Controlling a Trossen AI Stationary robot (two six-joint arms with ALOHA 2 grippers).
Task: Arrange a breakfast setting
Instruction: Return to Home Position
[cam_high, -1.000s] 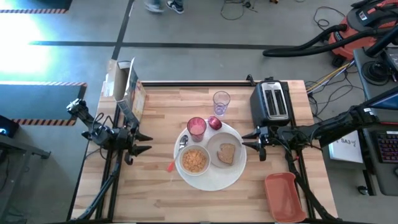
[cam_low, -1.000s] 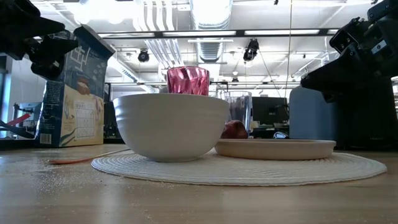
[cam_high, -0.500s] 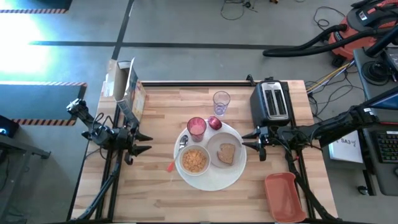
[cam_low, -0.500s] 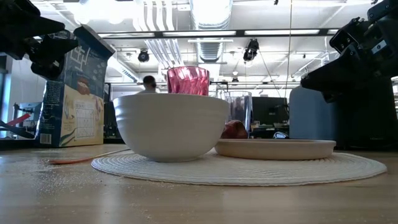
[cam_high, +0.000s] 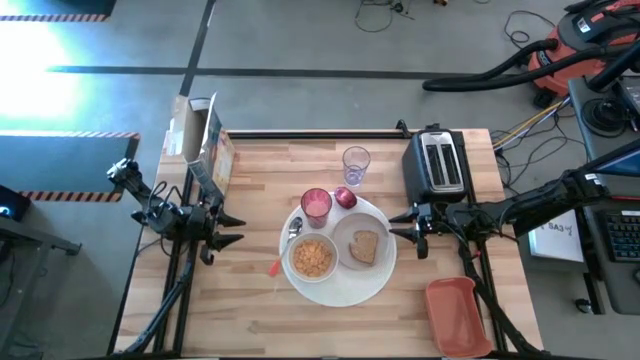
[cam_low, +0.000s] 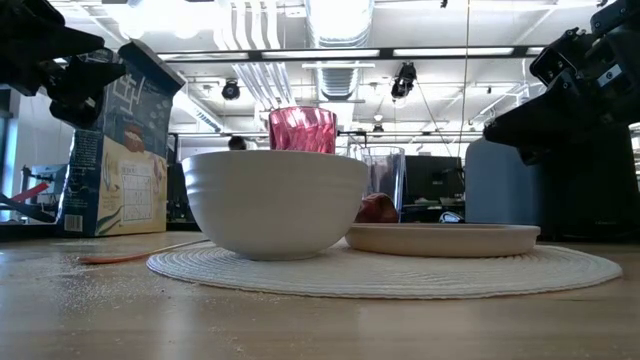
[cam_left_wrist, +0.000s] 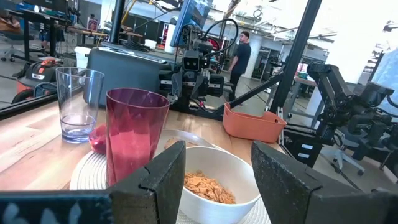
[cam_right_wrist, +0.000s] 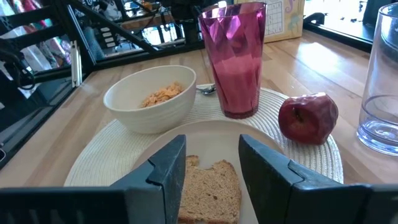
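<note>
The white woven placemat (cam_high: 340, 292) lies between the left gripper (cam_high: 238, 229) and right gripper (cam_high: 393, 226) — both spread apart, empty. It bears a cereal-filled white bowl (cam_low: 275, 205), pink faceted cup (cam_high: 316, 205), red fruit (cam_high: 345, 198) — and toast (cam_right_wrist: 211, 186) on the pale plate (cam_right_wrist: 211, 140).

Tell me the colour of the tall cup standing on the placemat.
The cup is translucent pink; clearest in the right wrist view.

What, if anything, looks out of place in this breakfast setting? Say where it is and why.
The orange spoon handle sticks out askew over the bare wood at the left edge of the placemat, left of the bowl, not wholly on it like the rest. Pale specks also dust the table there.
</note>
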